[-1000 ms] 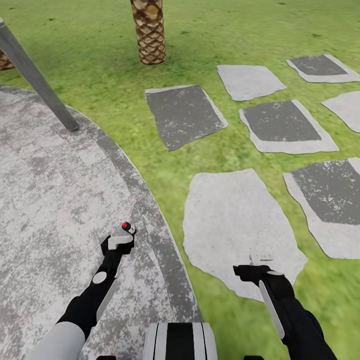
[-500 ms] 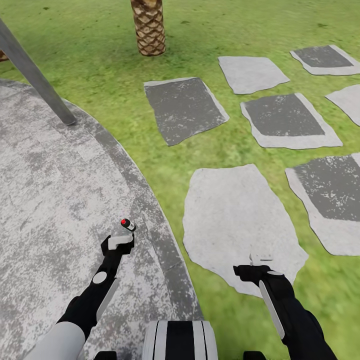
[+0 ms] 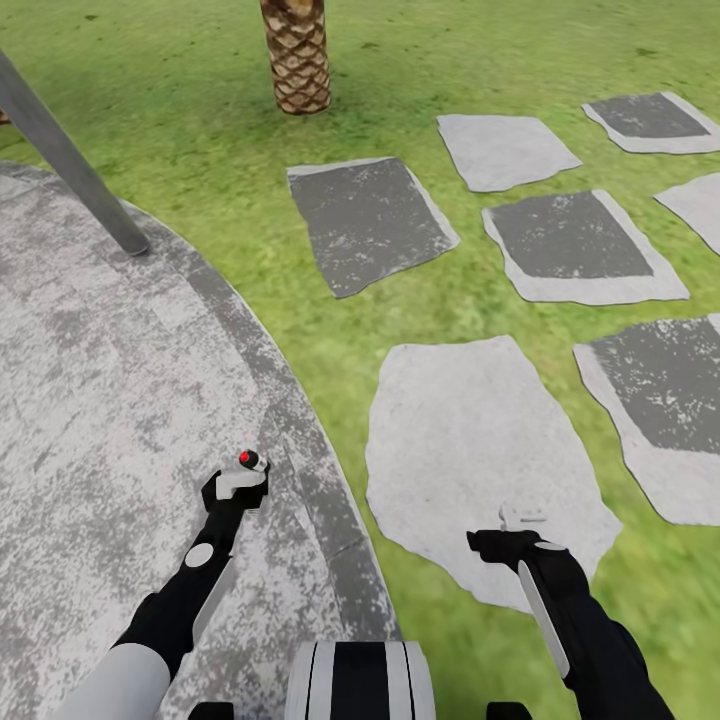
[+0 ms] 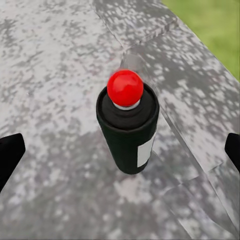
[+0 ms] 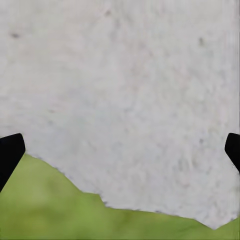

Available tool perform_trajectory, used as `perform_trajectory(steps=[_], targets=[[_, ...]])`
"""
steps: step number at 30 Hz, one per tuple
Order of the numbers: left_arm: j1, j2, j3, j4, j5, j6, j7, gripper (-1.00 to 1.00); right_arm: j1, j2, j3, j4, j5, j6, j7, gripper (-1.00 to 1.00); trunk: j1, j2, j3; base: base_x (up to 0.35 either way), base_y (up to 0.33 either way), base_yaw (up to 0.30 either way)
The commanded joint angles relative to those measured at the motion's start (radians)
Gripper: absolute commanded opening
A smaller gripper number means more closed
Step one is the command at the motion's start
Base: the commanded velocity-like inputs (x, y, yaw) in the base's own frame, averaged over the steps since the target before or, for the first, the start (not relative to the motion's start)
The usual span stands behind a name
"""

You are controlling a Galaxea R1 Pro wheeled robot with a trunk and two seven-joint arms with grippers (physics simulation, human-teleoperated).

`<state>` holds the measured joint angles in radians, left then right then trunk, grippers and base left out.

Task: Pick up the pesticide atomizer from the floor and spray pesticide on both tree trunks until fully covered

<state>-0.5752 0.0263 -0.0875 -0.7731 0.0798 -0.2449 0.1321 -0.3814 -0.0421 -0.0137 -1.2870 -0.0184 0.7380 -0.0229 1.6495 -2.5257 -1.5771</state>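
1. Atomizer point(image 4: 128, 127) upright on the grey patio point(image 3: 90, 400) near its curved edge, red cap up, just ahead of the left gripper point(image 3: 236, 487).
2. Left gripper spread wide, fingertips flanking the bottle without touching; probably lined up for a grasp.
3. Right gripper point(image 3: 510, 537) parted and empty, idling over a pale slab point(image 3: 460, 430).
4. Compared with half a second back: bottle nearer the left gripper, scene slightly shifted, so camera moved.

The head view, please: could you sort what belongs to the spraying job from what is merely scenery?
Job:
- pesticide atomizer, upright on the stone patio
- left gripper, open
- palm-like trunk

Scenery:
- stepping stones
- grey pole
- right gripper, open
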Motion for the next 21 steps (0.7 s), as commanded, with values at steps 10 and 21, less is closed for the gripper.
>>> perform_trajectory(steps=[10, 21], targets=[[0.000, 0.000, 0.000, 0.000, 0.000, 0.000, 0.000, 1.00, 0.000, 0.000, 0.000, 0.000, 0.000, 0.000, 0.000, 1.00, 0.000, 0.000, 0.000, 0.018, 0.000, 0.000], [0.000, 0.000, -0.001, 0.000, 0.000, -0.001, 0.000, 1.00, 0.000, 0.000, 0.000, 0.000, 0.000, 0.000, 0.000, 1.00, 0.000, 0.000, 0.000, 0.111, 0.000, 0.000]])
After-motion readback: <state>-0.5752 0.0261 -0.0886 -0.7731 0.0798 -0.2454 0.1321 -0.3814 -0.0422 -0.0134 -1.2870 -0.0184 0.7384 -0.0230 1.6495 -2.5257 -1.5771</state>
